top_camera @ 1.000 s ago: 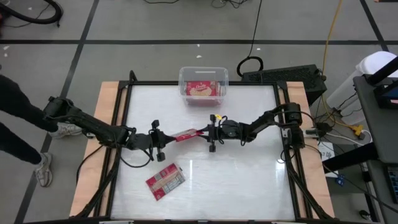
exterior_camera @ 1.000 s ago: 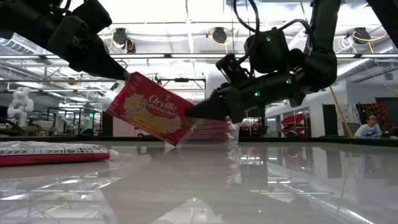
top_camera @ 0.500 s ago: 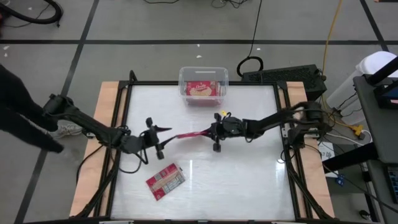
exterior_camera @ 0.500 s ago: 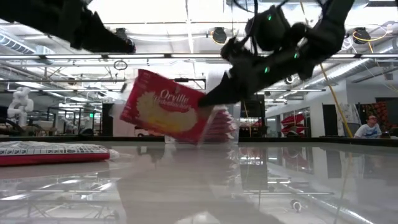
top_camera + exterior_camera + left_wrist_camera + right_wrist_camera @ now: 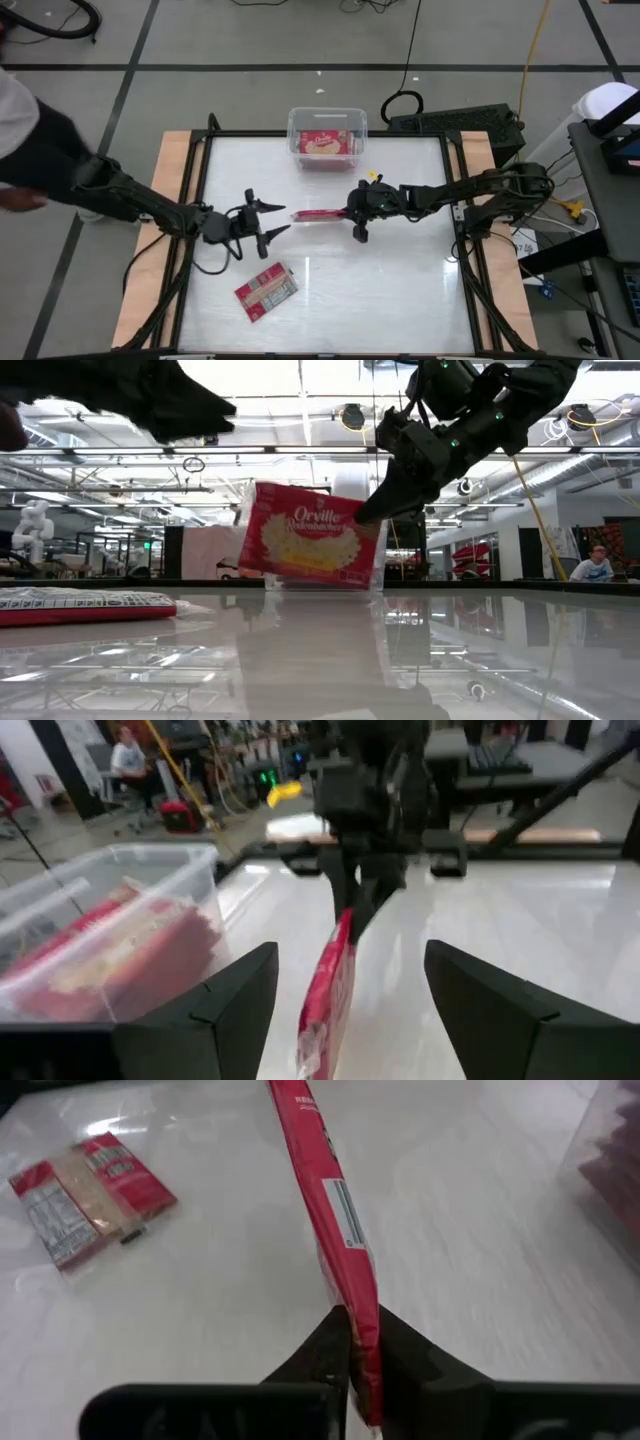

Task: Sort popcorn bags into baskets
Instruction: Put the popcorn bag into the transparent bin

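1. Popcorn bag (image 5: 318, 214), flat red packet, hangs edge-up over mid-table, pinched at one end by the right gripper (image 5: 352, 212), ready to carry
2. Left gripper (image 5: 270, 217) spread beside it, having let go
3. Clear plastic basket (image 5: 327, 116) waits at the far edge; another packet (image 5: 266, 291) lies near

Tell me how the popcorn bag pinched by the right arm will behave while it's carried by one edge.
The popcorn bag probably stays fairly stiff: held edge-on by the right gripper alone, it juts out straight without drooping. It seems light, since a thin pinch at one end supports it. Its glossy wrapper could slip, so a quick swing toward the bin may twist it.
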Robot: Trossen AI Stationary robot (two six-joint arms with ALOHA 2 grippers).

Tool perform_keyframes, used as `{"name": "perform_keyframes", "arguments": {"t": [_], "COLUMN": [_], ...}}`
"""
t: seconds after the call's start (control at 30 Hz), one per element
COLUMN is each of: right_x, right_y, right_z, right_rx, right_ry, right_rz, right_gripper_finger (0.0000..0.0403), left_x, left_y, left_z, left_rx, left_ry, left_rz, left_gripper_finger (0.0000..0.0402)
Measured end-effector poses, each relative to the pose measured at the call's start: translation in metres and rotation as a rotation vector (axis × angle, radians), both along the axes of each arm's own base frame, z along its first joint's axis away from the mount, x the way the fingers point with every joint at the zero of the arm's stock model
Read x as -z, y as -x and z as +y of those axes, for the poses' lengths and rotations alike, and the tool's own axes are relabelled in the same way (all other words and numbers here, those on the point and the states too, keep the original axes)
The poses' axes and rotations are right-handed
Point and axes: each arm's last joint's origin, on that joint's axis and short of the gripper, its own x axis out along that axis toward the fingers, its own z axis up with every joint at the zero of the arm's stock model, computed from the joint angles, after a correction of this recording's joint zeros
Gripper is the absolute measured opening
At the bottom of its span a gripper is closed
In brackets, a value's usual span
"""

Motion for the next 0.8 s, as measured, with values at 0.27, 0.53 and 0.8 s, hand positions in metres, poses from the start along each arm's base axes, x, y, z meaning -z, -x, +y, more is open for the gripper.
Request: {"name": "perform_keyframes", "arguments": {"t": [0.27,0.53,0.8], "right_x": [0.001,0.001,0.001], "right_y": [0.001,0.001,0.001], "right_z": [0.000,0.000,-0.002], "right_rx": [0.012,0.011,0.021], "right_ry": [-0.019,-0.015,-0.014], "right_rz": [0.015,0.013,0.013], "right_gripper_finger": [0.0017,0.0017,0.0017], "left_x": [0.017,0.042,0.064], "left_y": [-0.022,-0.041,-0.049], "left_z": [0.017,0.044,0.065], "left_rx": [0.064,0.071,0.108], "left_ry": [0.030,0.066,0.147], "left_rz": [0.018,0.075,0.145], "left_gripper_finger": [0.0237,0.0235,0.0225]}}
